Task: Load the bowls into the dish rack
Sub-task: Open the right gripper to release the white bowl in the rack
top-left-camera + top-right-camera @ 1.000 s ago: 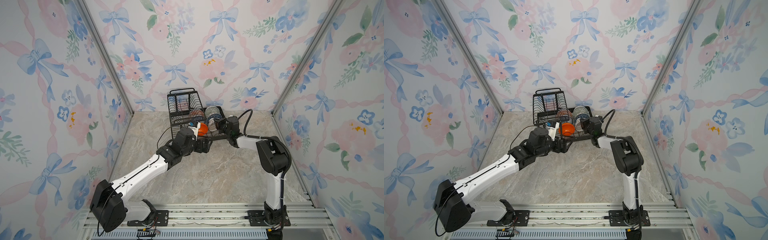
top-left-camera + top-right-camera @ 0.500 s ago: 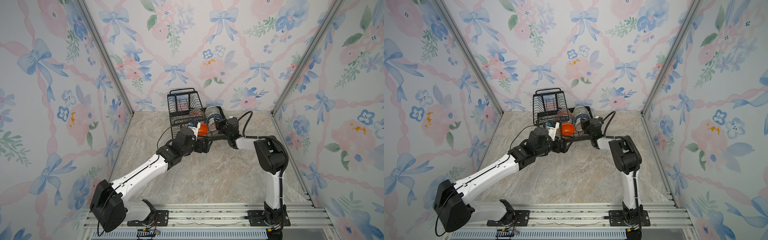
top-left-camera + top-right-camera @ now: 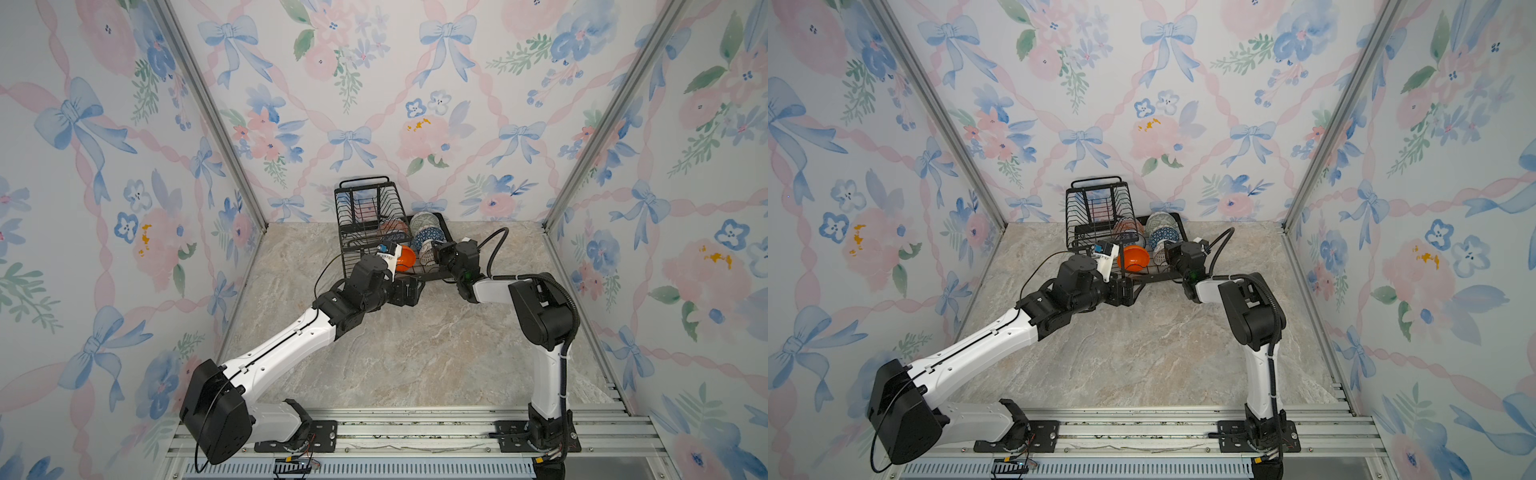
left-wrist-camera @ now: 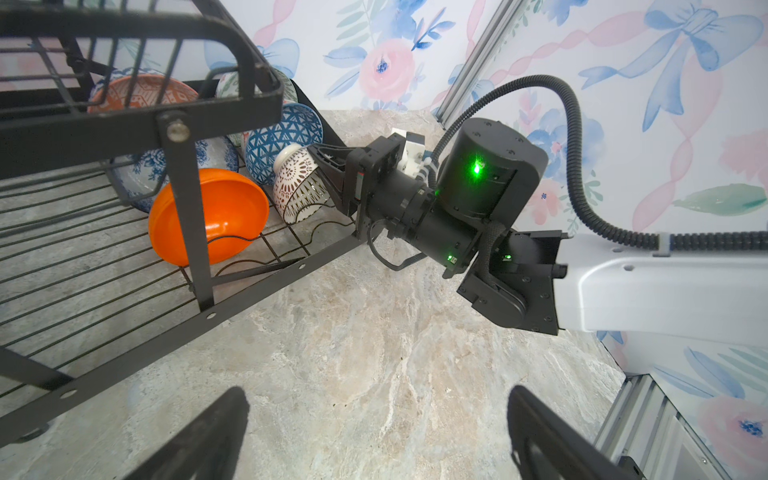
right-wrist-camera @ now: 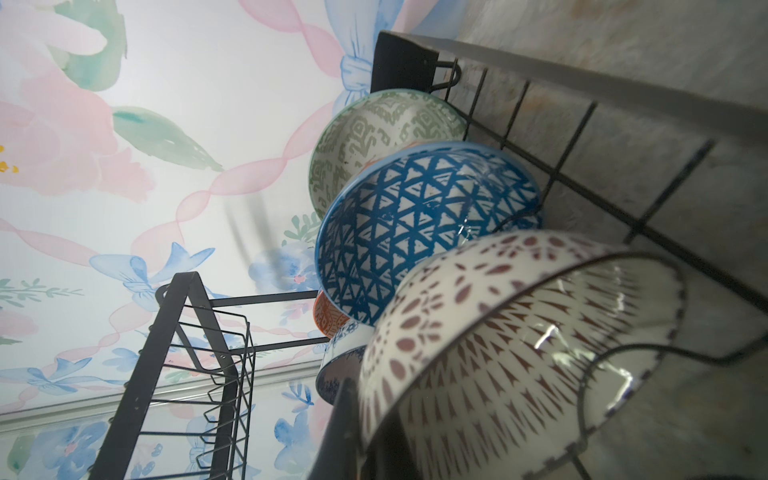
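The black wire dish rack (image 3: pixel 365 181) stands at the back of the table. In its flat base lean several bowls: plain orange (image 3: pixel 406 258), dark-blue geometric (image 3: pixel 428 240), grey-green (image 3: pixel 424 220), orange-white (image 4: pixel 137 91), blue floral (image 4: pixel 141 174) and white lattice (image 4: pixel 297 183). My right gripper (image 4: pixel 328 174) reaches in from the right side of the rack. It is shut on the rim of the lattice bowl (image 5: pixel 519 332), which rests tilted on the wires. My left gripper (image 4: pixel 374 419) hangs open over bare table just in front of the rack, with nothing between its fingers.
The raised basket (image 3: pixel 1098 208) sits on the rack's left part, above the floral bowl. Flowered walls close in the back and both sides. Marble tabletop (image 3: pixel 415 353) spreads between the rack and the front rail (image 3: pixel 395 432).
The right arm's elbow has shifted slightly to the left. The left arm and the other bowls stay as they were, but the lattice bowl has shifted slightly toward the front.
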Action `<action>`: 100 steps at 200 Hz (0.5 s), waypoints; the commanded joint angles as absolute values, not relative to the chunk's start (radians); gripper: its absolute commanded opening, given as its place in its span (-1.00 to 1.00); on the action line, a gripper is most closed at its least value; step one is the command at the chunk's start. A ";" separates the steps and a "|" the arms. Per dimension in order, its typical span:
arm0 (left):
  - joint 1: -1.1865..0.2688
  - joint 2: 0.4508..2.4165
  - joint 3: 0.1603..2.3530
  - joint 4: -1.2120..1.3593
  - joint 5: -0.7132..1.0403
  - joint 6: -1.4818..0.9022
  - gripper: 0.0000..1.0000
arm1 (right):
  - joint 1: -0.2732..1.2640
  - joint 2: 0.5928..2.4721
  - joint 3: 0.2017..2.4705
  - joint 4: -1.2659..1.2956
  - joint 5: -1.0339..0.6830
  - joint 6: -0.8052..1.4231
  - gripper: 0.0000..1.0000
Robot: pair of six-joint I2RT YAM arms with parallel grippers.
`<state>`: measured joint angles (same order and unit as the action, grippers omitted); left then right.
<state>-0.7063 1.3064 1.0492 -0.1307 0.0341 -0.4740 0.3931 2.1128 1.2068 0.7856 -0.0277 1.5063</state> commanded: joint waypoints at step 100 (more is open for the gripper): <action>-0.688 1.279 1.044 -0.152 0.026 -0.439 0.96 | 0.403 2.022 1.242 0.571 -0.040 1.484 -0.39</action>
